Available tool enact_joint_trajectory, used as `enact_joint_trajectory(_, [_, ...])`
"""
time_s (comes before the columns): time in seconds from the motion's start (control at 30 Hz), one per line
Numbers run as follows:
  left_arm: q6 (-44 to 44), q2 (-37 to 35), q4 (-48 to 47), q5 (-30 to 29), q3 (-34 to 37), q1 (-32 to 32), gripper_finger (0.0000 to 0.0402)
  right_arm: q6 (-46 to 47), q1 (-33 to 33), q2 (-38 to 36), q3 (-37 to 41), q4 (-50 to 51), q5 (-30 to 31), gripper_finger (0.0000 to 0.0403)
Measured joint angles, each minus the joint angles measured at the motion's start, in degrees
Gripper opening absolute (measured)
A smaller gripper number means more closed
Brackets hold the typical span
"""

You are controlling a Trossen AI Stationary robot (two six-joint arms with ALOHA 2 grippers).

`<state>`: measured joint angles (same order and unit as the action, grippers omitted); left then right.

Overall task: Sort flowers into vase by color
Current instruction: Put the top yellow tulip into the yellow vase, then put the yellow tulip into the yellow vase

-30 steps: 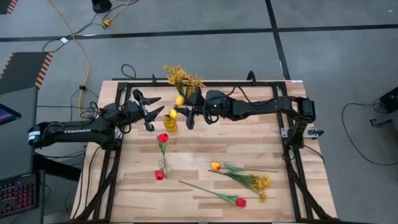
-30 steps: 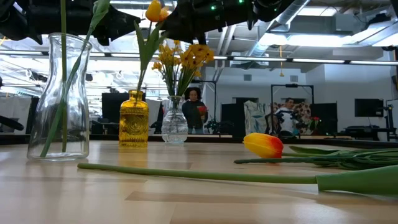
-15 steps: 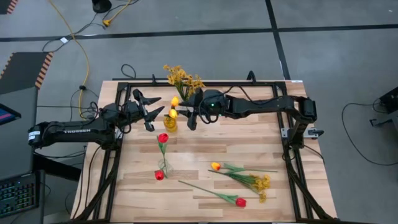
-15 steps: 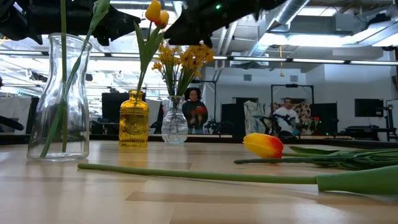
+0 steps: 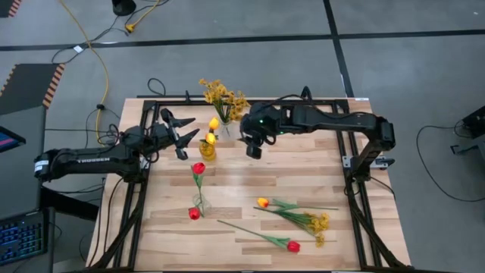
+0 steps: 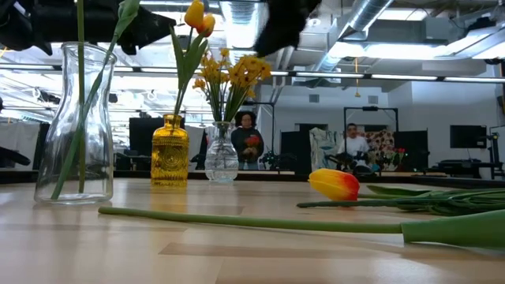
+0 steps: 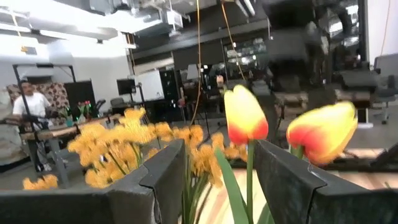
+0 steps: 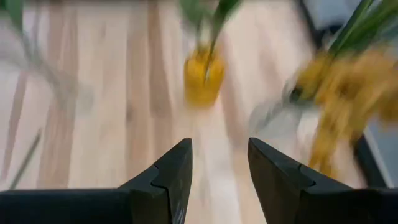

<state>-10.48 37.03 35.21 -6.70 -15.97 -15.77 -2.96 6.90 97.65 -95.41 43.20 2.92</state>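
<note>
A robotics lab or workshop is showing here: a wooden table [image 5: 318, 189] is sitting on grey concrete crossed by cables [image 5: 95, 53], with ducts [image 6: 371, 16] overhead, monitors [image 6: 465, 136] and people [image 6: 351, 146] working behind.

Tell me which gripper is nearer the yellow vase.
Left. The left gripper sits just beside the yellow vase, on its left; the right gripper hangs open farther off to its right.

Both arms are dark, jointed tubes with black cables looping at their bases, the left arm [image 5: 91, 159] at the frame's left carrying white lettering along its forearm (the right arm [image 5: 326, 125], upper right, shows a small green light), each ending in angular matte-black fingers [image 8: 168, 180].
</note>
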Motion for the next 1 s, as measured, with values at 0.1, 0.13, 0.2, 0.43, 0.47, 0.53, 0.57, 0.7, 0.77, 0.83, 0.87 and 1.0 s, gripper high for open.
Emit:
enact_joint_trajectory(0.1, [-0.5,-1.8,-0.1,0.0,0.0,0.0,0.0179,1.7,-1.2,0.0,-2.1,9.4,0.0,0.0179])
enact_joint_trajectory(0.13, [-0.8,-2.5,-0.1,0.1,0.0,0.0,0.0179,3.1,-1.7,0.0,-2.2,11.1,0.0,0.0178])
enact_joint_trajectory(0.2, [-0.9,-4.1,-0.5,0.2,0.0,0.0,0.0179,5.6,-2.6,0.0,-2.2,14.9,0.0,0.0176])
enact_joint_trajectory(0.43, [0.5,-10.7,-9.1,0.2,0.0,0.0,0.0179,15.3,-7.3,0.0,-0.9,22.8,-0.2,0.0172])
enact_joint_trajectory(0.47, [0.7,-11.5,-10.6,0.3,0.0,0.0,0.0179,16.5,-8.1,0.1,-0.5,22.9,-0.2,0.0172])
enact_joint_trajectory(0.53, [1.7,-12.7,-13.5,0.3,0.0,0.0,0.0179,18.6,-9.7,0.1,0.4,22.5,-0.2,0.0172])
enact_joint_trajectory(0.57, [2.1,-13.1,-14.6,0.3,0.0,0.0,0.0179,19.1,-10.5,0.1,0.9,22.2,-0.2,0.0172])
enact_joint_trajectory(0.7, [3.1,-13.5,-17.5,0.6,0.0,0.0,0.0179,19.7,-14.0,0.8,4.1,18.9,-0.2,0.0172])
enact_joint_trajectory(0.77, [3.2,-13.4,-17.6,2.0,0.0,0.0,0.0179,20.6,-15.6,1.4,5.8,17.0,-0.2,0.0172])
enact_joint_trajectory(0.83, [3.2,-13.4,-17.7,3.3,0.0,0.0,0.0179,22.0,-17.0,1.7,6.8,14.9,-0.2,0.0172])
enact_joint_trajectory(0.87, [3.2,-13.4,-17.7,3.9,0.0,0.0,0.0179,22.8,-17.6,1.7,7.4,14.4,-0.2,0.0172])
enact_joint_trajectory(1.0, [3.9,-13.4,-17.7,5.0,0.0,0.0,0.0179,26.4,-19.9,2.1,10.6,12.0,-0.2,0.0172])
